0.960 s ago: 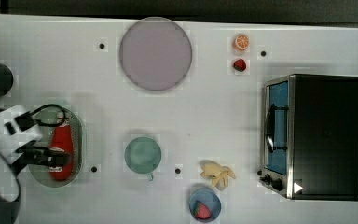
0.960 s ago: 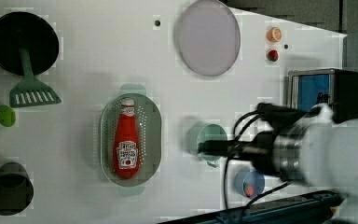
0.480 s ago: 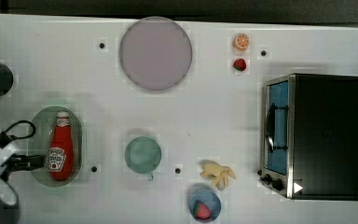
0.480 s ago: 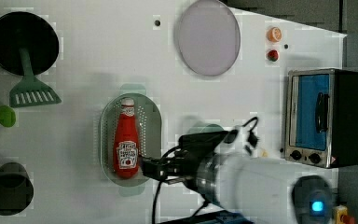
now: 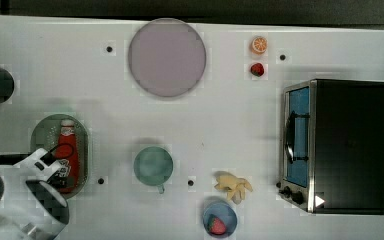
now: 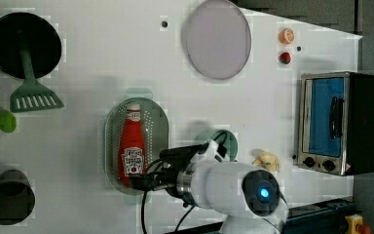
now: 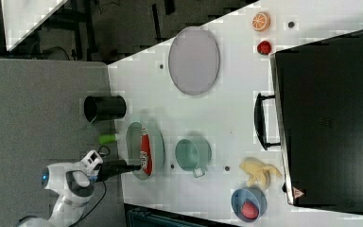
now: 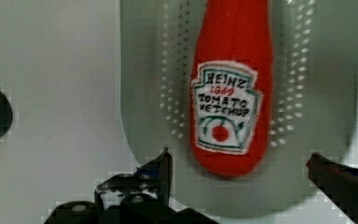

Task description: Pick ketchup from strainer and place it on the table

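The arm has swung in over the strainer's base end since a second ago. The ketchup (image 8: 230,93) lies flat inside the strainer (image 8: 144,93) near the top view's left. The gripper (image 8: 240,170) hangs above its base, fingers (image 8: 161,170) wide, well above the table (image 5: 230,125).

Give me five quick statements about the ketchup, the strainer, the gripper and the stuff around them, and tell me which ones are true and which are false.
1. The ketchup lies inside the strainer. True.
2. The gripper is clamped shut on the bottle. False: its fingers stand open, well above the bottle's base, with nothing between them.
3. The teal cup stands on the lilac-grey plate. False: it stands on the table, apart from the plate.
4. The bottle's label faces up. True.
5. The small blue bowl holds an orange slice. False: it holds something red; the orange slice lies on the table near the plate.
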You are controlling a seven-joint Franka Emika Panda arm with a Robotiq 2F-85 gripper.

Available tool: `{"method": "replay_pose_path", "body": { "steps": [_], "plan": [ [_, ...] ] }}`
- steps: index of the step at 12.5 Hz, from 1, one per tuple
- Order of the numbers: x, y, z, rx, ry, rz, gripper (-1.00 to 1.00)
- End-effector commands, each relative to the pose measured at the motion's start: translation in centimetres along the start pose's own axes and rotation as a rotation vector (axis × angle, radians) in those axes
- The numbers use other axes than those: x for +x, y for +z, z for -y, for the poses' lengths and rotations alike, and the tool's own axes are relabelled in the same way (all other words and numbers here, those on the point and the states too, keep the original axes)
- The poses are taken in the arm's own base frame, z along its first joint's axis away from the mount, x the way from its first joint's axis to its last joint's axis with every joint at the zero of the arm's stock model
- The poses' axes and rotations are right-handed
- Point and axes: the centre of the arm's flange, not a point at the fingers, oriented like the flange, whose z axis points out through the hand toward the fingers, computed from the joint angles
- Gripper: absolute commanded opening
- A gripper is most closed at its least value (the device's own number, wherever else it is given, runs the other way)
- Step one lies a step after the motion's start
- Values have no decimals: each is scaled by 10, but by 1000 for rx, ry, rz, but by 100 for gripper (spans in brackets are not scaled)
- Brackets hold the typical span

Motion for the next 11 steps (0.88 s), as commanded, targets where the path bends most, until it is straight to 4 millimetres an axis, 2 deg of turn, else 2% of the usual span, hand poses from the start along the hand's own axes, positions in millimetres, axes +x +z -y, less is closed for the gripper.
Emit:
{"method": "replay_pose_path", "body": {
  "steps": [1,5,9,10,11],
  "plan": [
    [14,10,-6,45,90,-39,100],
    [16,48,-10,52,127,-26,100],
    [24,70,-14,36,127,-34,100],
    [26,75,-14,33,128,-31,91],
    [28,78,-11,39,128,-33,68]
  ]
}}
